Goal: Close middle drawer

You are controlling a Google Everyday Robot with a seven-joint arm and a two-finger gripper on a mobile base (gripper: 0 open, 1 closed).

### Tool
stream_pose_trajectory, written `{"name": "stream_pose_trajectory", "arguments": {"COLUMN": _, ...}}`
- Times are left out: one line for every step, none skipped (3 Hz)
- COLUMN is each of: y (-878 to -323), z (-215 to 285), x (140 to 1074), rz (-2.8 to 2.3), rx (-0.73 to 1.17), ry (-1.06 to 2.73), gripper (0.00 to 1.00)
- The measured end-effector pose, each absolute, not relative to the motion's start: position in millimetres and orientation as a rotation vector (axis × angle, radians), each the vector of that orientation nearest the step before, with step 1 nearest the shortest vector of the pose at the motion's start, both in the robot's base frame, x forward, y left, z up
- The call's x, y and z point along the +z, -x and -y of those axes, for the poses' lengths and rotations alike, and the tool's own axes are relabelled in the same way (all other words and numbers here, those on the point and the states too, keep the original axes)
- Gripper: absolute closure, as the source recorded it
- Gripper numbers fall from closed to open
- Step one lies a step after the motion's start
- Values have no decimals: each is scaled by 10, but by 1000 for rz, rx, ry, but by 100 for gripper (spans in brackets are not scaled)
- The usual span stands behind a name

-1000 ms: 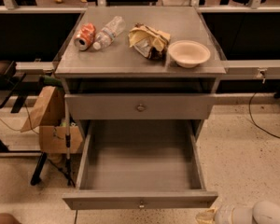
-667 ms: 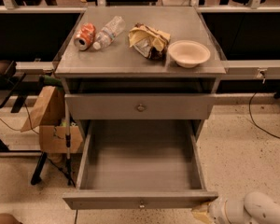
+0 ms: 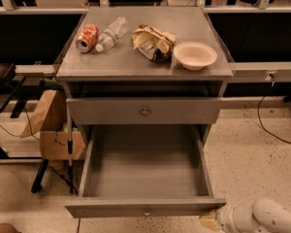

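Note:
The middle drawer (image 3: 145,166) is pulled far out of the gray cabinet, and its long plain tray is empty. Its low front panel (image 3: 106,208) faces me at the bottom, with a small round knob (image 3: 146,211) at its centre. My gripper (image 3: 211,221), with yellowish tips on a white arm (image 3: 264,217), is at the bottom right. It is right by the right end of the drawer's front panel, level with it.
Above the open drawer is a shut, taller-fronted drawer with a brassy knob (image 3: 145,112). The cabinet top holds a soda can (image 3: 87,37), a plastic bottle (image 3: 111,33), a crumpled bag (image 3: 153,42) and a bowl (image 3: 195,55). A cardboard box (image 3: 53,130) stands on the left. A cable (image 3: 276,130) lies on the floor at the right.
My arm has come further into view from the bottom right and moved left, bringing the gripper up to the right end of the drawer front. The drawer has not moved.

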State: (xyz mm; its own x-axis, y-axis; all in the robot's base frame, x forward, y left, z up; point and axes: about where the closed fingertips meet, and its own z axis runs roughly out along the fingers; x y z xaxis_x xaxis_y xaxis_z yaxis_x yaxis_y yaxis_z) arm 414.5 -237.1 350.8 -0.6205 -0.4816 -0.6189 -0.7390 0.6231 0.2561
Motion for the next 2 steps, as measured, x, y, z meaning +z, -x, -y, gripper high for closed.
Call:
{"name": "stream_pose_trajectory", "arguments": {"y": -4170, "z": 2359, "x": 3551, "rz": -2345, "rx": 678, "ry": 950, "gripper": 100}}
{"name": "stream_pose_trajectory", "arguments": {"y": -4206, "z": 2332, "x": 3588, "rz": -2347, "rx": 674, "ry": 943, "gripper": 100}}
